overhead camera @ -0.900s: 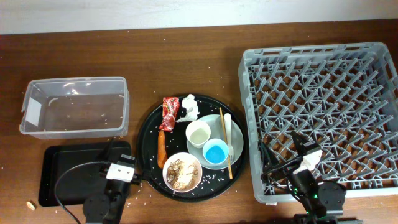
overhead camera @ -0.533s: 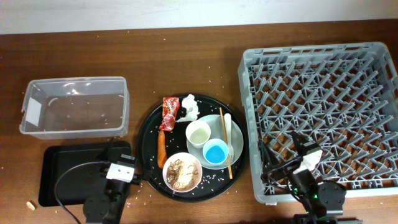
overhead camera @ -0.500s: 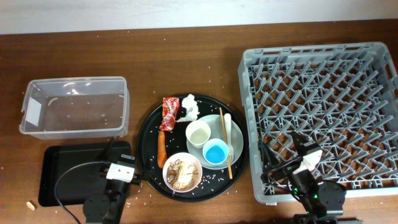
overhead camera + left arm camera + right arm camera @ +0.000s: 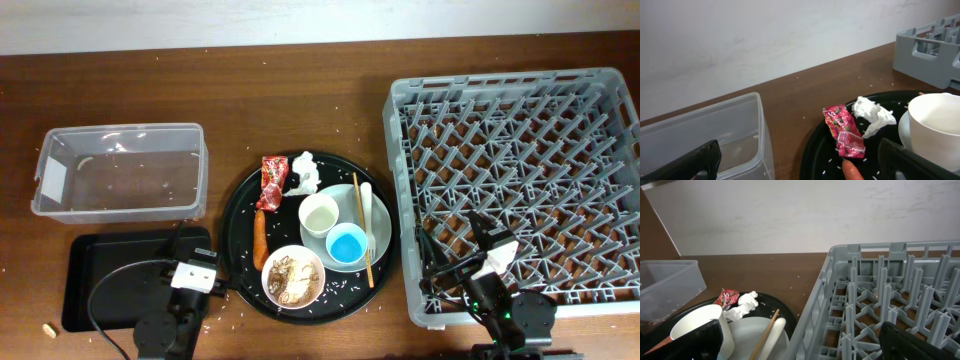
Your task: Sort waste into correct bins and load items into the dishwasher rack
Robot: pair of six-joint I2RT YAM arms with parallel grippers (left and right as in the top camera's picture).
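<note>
At the far left, ahead of the left fingers and off to their left, stands the clear tub. The black tray lies beside and beneath that arm. These fingers are spread wide and hold nothing.

Ahead, between them, the red wrapper lies on the round black tray, and the crumpled tissue looks to be touching it on the right. The carrot stick starts just nearer than the wrapper. The bowl of brown scraps sits right of these fingers, near their level.

A pinch on the wrapper could catch the tissue and drag it to the wrong bin. The foil may also crumple and slide out of the pads. Loose rice grains on the tray and tabletop could stick to whatever is lifted.

The white cup and the small blue cup stand on the plate. The fork and chopsticks lie across the plate's right side. Lifting the plate first would likely tip all four off.

The right fingers are also spread and empty, low over the near left corner of the dishwasher rack, which has nothing loaded. The dishes lie to their left, beyond the rack wall, so a low sideways reach could strike it. Thin chopsticks may slip down through the lattice.
</note>
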